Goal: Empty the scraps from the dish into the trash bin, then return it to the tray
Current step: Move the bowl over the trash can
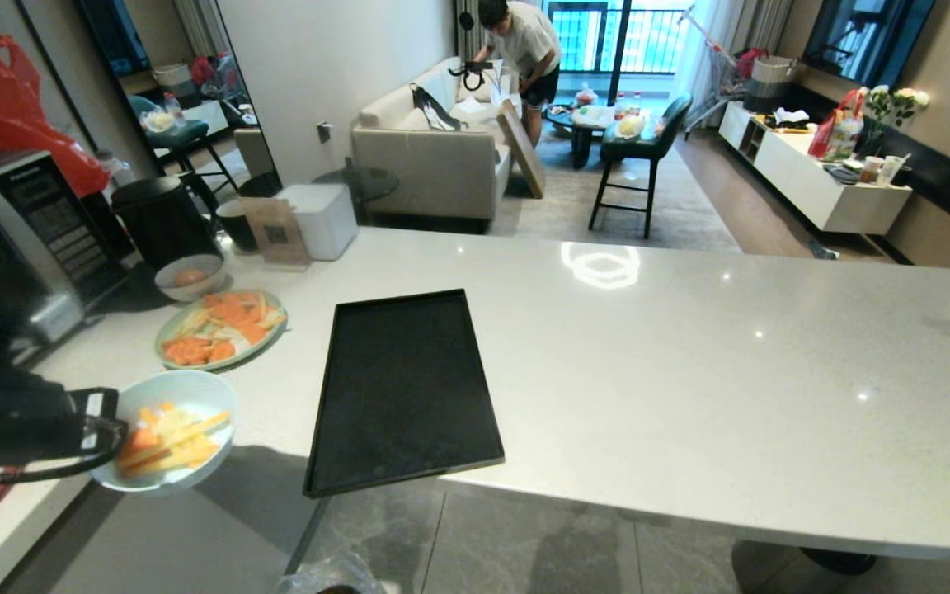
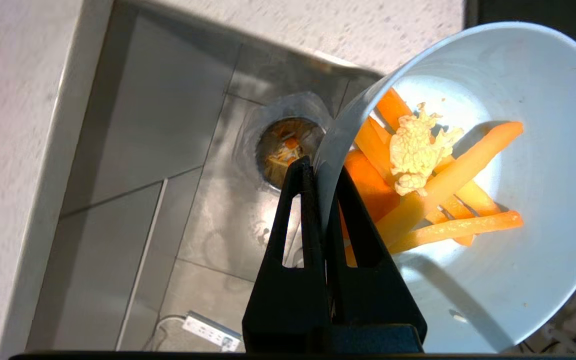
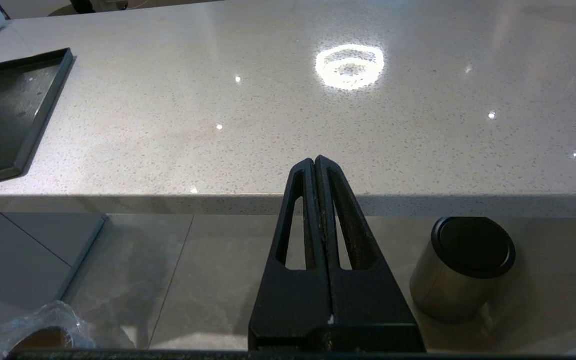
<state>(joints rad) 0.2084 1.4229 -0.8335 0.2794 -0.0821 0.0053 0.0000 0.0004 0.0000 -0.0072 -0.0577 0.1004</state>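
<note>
No legible text, label or number anywhere

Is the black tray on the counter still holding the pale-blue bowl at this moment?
No. The tray lies bare on the counter, while the left gripper holds the bowl by its rim past the counter's edge.

Left gripper (image 2: 320, 172) pinches dish (image 2: 543, 210) rim (scraps (image 2: 433, 190) inside)

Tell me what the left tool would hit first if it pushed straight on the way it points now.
Judging from the wrist view, the left tool, shut on the dish rim, points down at the trash bin on the floor; nothing shows between, though depth is unclear.
</note>
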